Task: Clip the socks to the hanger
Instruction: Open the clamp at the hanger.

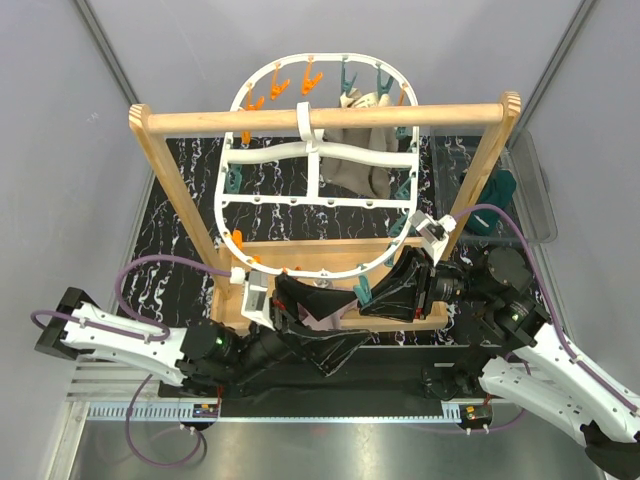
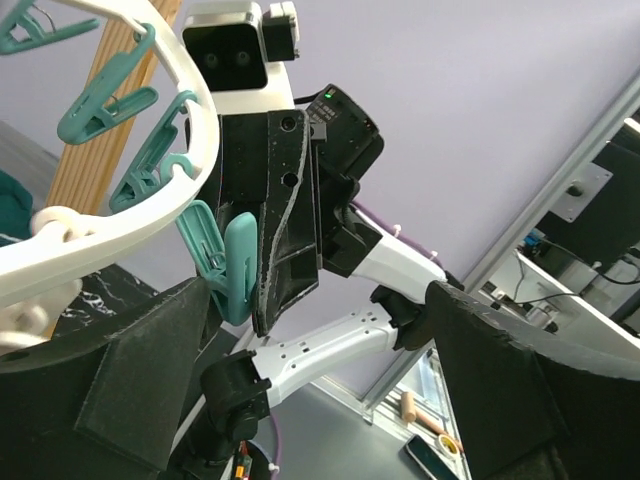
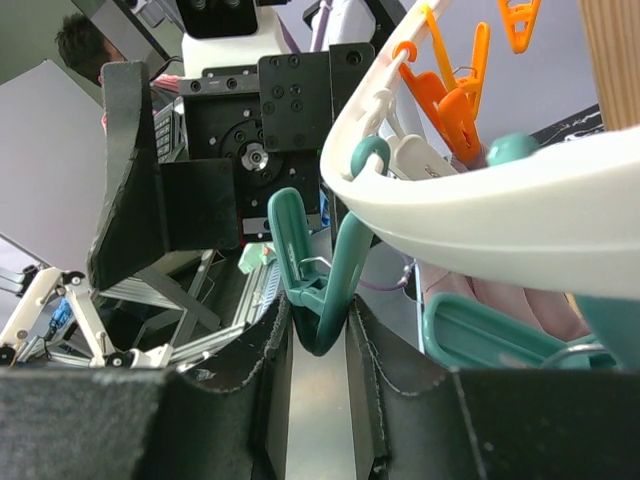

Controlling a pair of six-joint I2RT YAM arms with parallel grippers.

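At the near rim of the hanger (image 1: 270, 152), which hangs from the wooden rail stand (image 1: 330, 118), both arms meet under the frame; the right gripper (image 3: 318, 350) has its jaws drawn in on a teal clothespin (image 3: 312, 270), with the pads pressing its lower part from both sides. That squeeze is most likely meant to spread the pin so fabric can be fed in. The pin hooks onto the white rim just above, so the arm has to reach up from below and keep the wrist close to the frame.

The left gripper (image 2: 318, 300) faces it from the other side; its fingers stand wide apart, and its own camera shows nothing between them, only the pinched pin and the right arm beyond.

A mauve-pink sock (image 1: 325, 316) shows from above as a small patch just beside the left fingers, below the near rim; I cannot tell whether a pin already has it or whether it merely rests there. A dark teal sock (image 1: 500, 188) lies well apart in the clear bin (image 1: 540, 200) on the right, not yet hung; a grey-beige cloth (image 1: 358, 160) dangles inside the far half of the frame.

The step in hand looks like getting the pink sock's edge into the opened pin; the risk is the limp fabric sagging away from the pin.
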